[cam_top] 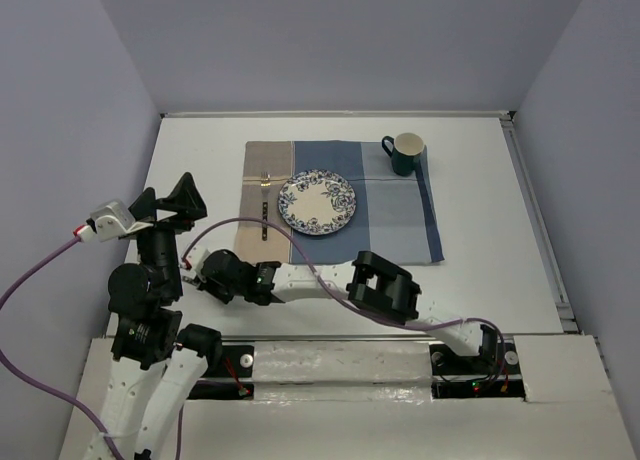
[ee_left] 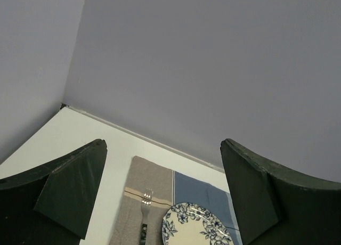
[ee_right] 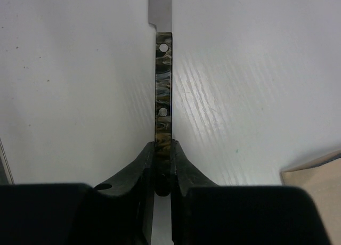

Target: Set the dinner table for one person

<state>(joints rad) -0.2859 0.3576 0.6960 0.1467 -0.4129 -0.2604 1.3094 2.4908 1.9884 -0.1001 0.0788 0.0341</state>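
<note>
**Knife held only by its tail end**

My right gripper [ee_right: 163,149] is clamped on the very end of the knife [ee_right: 163,85] handle, low over the bare dinner table [cam_top: 480,260], just near-left of the placemat [cam_top: 400,210]; so short a hold could let the blade swivel or slip in transit; swinging right, I might clip the plate [cam_top: 318,202]; my left gripper [ee_left: 162,144] hangs spread and empty.

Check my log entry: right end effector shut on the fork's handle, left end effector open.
Wrong tool. The right wrist view shows the right end effector shut on the handle of a knife; the fork lies on the placemat. The left end effector is open.
</note>
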